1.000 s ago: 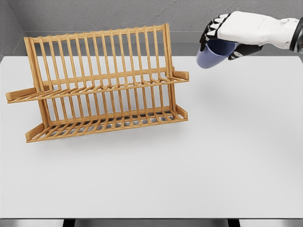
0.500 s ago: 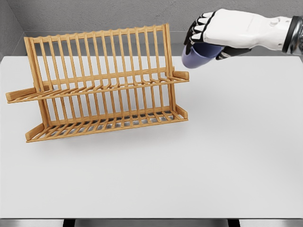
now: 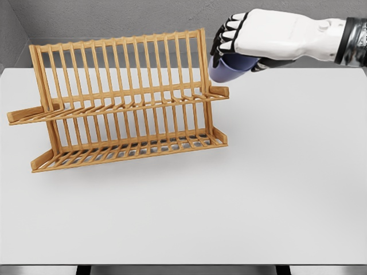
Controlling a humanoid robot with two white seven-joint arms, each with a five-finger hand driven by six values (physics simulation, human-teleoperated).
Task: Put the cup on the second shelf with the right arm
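White right hand, fingers wrapped on tilted blue-violet cup, just right of wooden two-tier slatted rack top.

Simulated test bench: bare white table, grey wall.

1. The dish rack looks like light, honey-toned wood with a smooth, faintly satin finish on its slats and rails.
2. The bench has a plain white top, smooth and matt, with no visible grain.
3. The cup appears as smooth, matt blue-violet plastic or ceramic; which one cannot be told.
4. The right hand shows a glossy white hard shell with black, duller finger segments.
5. The wall behind looks like rough grey concrete.
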